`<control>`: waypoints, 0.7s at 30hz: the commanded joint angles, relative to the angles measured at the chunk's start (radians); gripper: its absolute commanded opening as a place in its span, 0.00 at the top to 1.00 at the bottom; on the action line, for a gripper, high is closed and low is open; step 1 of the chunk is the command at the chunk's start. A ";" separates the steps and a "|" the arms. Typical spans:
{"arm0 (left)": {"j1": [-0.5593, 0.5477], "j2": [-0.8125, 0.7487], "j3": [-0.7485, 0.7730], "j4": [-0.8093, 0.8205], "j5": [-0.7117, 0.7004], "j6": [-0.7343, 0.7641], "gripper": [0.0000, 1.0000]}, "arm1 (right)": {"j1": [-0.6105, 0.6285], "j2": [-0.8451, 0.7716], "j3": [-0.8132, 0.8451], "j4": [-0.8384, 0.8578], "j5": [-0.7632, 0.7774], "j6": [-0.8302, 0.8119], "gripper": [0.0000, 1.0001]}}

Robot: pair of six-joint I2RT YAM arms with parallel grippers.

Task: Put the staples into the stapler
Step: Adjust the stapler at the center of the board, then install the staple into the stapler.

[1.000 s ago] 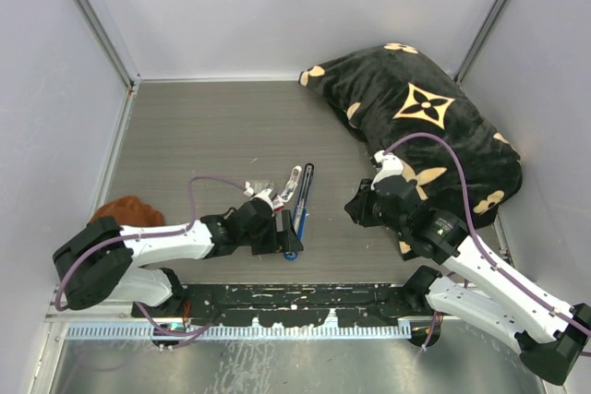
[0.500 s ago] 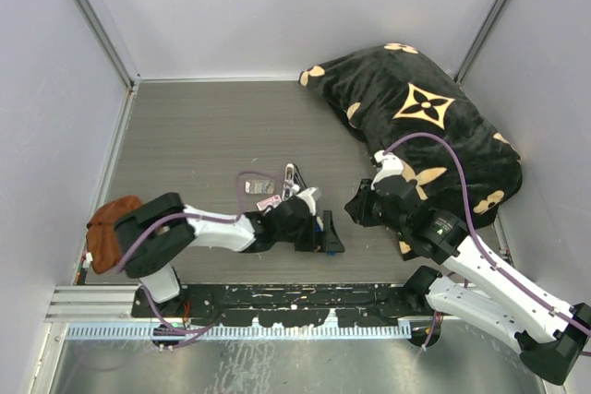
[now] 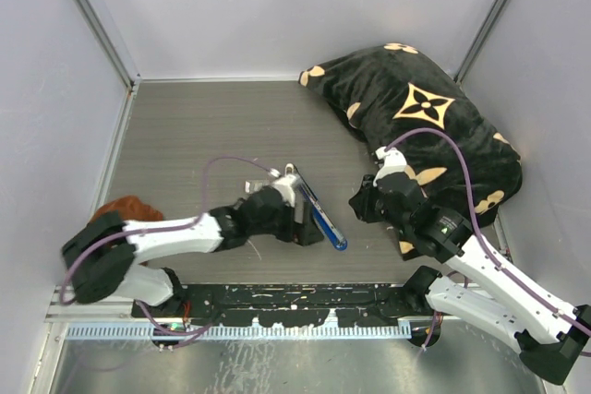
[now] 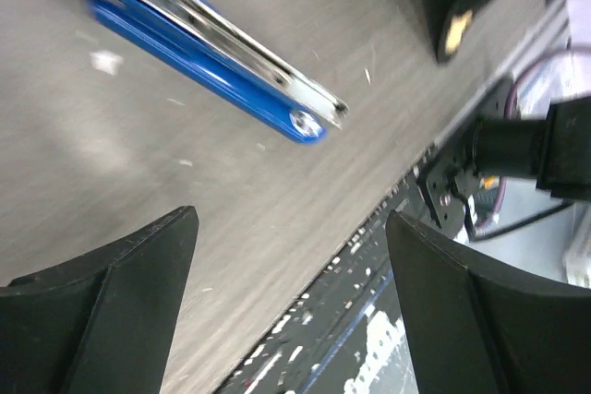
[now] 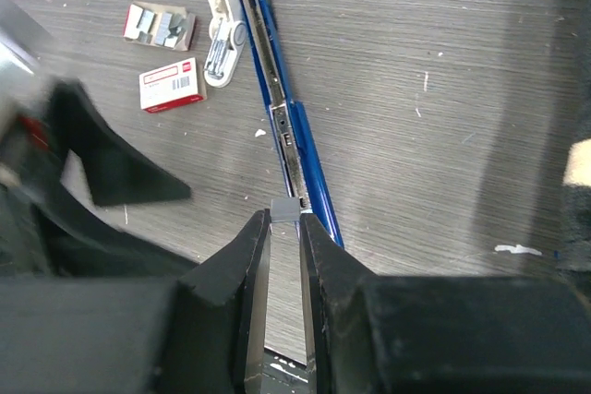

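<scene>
Grey wood-grain table [image 3: 203,126], scuffed and flecked with pale specks. Boxed in by plain pale walls [image 3: 277,6] and metal corner posts [image 3: 92,20]. Black cushion with tan flower marks [image 3: 434,108] heaped close ahead and to the right of the right hand [image 5: 283,226]. Brown bundle [image 3: 125,208] well to the left of the left hand [image 4: 291,219], by the left wall.

Right hand narrow, pinching the staples [image 5: 285,209] at its fingertips, held high above the table, to the right of the stapler [image 5: 277,108]. Stapler lying open and flat on the table, silver channel up, running away to the left of the right hand.

Near the stapler's far end, ahead and left of the right hand: white oblong piece [image 5: 220,16] just beside the stapler, red-and-white box [image 5: 173,85], small open carton [image 5: 159,25] with silvery bits inside.

Left hand spread wide, holding nothing. Stapler's blue end just ahead of its fingers, apart from them.
</scene>
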 commanded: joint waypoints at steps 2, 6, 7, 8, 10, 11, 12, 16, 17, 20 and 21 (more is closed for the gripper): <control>0.222 -0.302 -0.010 -0.258 0.006 0.185 0.11 | 0.016 -0.003 -0.064 0.144 -0.072 -0.072 0.78; 0.451 -0.416 -0.016 -0.316 0.085 0.249 0.05 | 0.073 0.017 -0.135 0.229 -0.042 -0.075 0.79; 0.509 -0.427 -0.031 -0.300 0.137 0.251 0.05 | 0.092 0.034 -0.144 0.235 -0.026 -0.077 0.78; 0.560 -0.432 -0.049 -0.282 0.174 0.252 0.04 | 0.111 0.057 -0.148 0.236 0.022 -0.078 0.79; 0.651 -0.434 -0.064 -0.287 0.205 0.266 0.04 | 0.148 0.120 -0.138 0.226 0.074 -0.084 0.79; 0.677 -0.435 -0.068 -0.300 0.193 0.275 0.04 | 0.165 0.147 -0.129 0.223 0.099 -0.085 0.79; 0.686 -0.436 -0.077 -0.299 0.172 0.283 0.04 | 0.184 0.171 -0.128 0.225 0.123 -0.084 0.79; 0.687 -0.435 -0.157 -0.216 0.098 0.318 0.04 | 0.200 0.288 -0.109 0.239 0.147 -0.064 0.79; 0.687 -0.431 -0.174 -0.191 0.083 0.324 0.04 | 0.202 0.320 -0.097 0.245 0.134 -0.060 0.79; 0.687 -0.420 -0.210 -0.135 0.088 0.328 0.05 | 0.208 0.398 -0.069 0.254 0.139 -0.062 0.80; 0.687 -0.423 -0.218 -0.125 0.090 0.329 0.06 | 0.209 0.419 -0.060 0.252 0.142 -0.064 0.80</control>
